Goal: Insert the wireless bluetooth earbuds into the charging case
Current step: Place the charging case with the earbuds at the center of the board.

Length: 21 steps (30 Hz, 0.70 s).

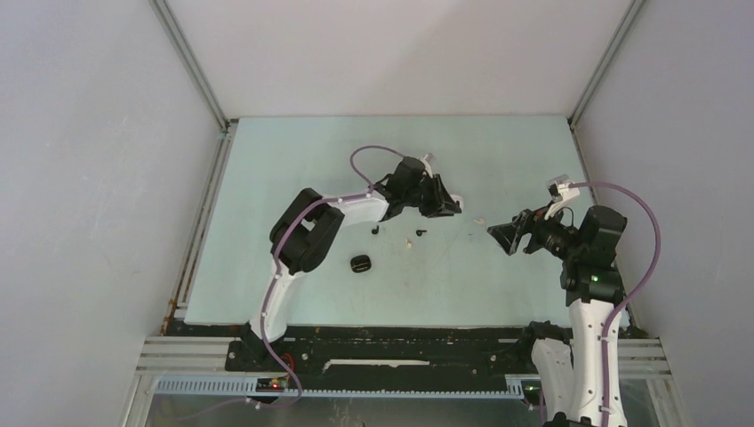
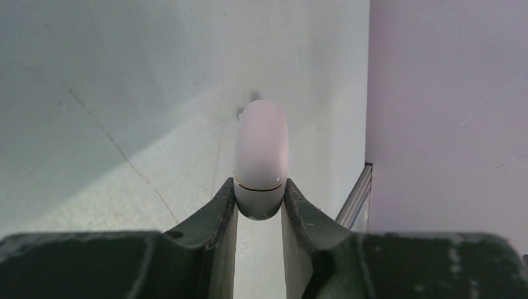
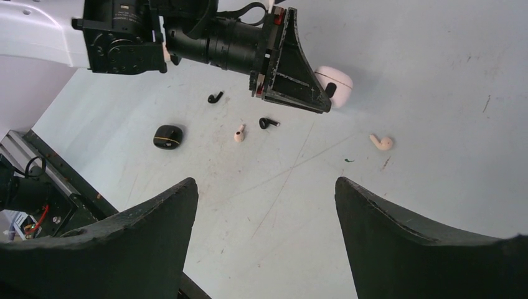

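Note:
My left gripper [image 2: 260, 194] is shut on a closed pale pink-white charging case [image 2: 261, 149], held low over the table; the case also shows in the right wrist view [image 3: 336, 84] at the left fingertips [image 3: 296, 75]. In the top view the left gripper [image 1: 442, 201] is at mid-table. Two black earbuds [image 3: 215, 97] [image 3: 268, 123] and two beige earbuds [image 3: 240, 133] [image 3: 381, 142] lie loose on the table. My right gripper [image 3: 266, 187] is open and empty, above the table to the right [image 1: 507, 237], apart from the beige earbud [image 1: 478, 219].
A closed black charging case [image 1: 361, 263] lies near the left arm, also seen in the right wrist view [image 3: 168, 136]. The green tabletop [image 1: 267, 178] is bounded by white walls and a metal rail [image 2: 355, 196] at its right edge.

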Each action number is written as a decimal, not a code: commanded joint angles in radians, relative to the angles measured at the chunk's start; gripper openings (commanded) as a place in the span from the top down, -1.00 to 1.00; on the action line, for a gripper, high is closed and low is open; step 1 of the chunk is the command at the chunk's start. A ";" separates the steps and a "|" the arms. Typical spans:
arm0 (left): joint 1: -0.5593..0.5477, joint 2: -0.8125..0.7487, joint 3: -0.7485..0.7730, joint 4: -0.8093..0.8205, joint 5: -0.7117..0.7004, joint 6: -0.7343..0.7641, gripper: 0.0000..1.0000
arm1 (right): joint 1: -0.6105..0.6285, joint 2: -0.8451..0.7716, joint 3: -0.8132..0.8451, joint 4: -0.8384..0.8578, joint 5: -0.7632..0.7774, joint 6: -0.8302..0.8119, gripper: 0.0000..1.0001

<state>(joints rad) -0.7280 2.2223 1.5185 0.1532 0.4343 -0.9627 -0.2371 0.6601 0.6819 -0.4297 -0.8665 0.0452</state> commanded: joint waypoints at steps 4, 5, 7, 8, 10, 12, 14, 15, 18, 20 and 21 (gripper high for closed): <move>0.018 0.069 0.068 0.008 0.041 -0.088 0.75 | -0.016 -0.015 -0.005 0.036 0.008 -0.005 -0.68; 0.018 0.074 0.072 0.004 0.046 -0.090 0.74 | -0.018 -0.016 -0.007 0.038 0.008 -0.005 -0.68; 0.020 0.088 0.087 -0.015 0.055 -0.091 0.74 | -0.020 -0.015 -0.008 0.041 0.008 -0.004 -0.68; 0.022 0.093 0.091 -0.027 0.057 -0.090 0.74 | -0.021 -0.013 -0.008 0.041 0.008 -0.003 -0.68; 0.025 0.093 0.083 -0.038 0.052 -0.088 0.72 | -0.021 -0.013 -0.008 0.040 0.007 -0.004 -0.68; 0.028 0.083 0.064 -0.053 0.038 -0.082 0.64 | -0.021 -0.011 -0.008 0.040 0.006 -0.005 -0.68; 0.030 0.074 0.051 -0.075 0.029 -0.071 0.54 | -0.021 -0.010 -0.009 0.042 0.006 -0.004 -0.68; 0.031 0.071 0.048 -0.092 0.026 -0.063 0.50 | -0.021 -0.010 -0.010 0.043 0.006 -0.004 -0.68; 0.032 0.061 0.040 -0.132 0.023 -0.031 0.38 | -0.021 -0.009 -0.012 0.047 0.009 0.001 -0.69; 0.033 0.059 0.039 -0.183 0.017 -0.007 0.32 | -0.021 -0.007 -0.012 0.049 0.010 0.003 -0.70; 0.034 0.059 0.040 -0.201 0.017 0.003 0.30 | -0.021 -0.005 -0.012 0.049 0.008 0.005 -0.70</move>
<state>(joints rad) -0.7036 2.3226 1.5616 0.0856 0.4648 -1.0271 -0.2531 0.6544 0.6701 -0.4232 -0.8635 0.0456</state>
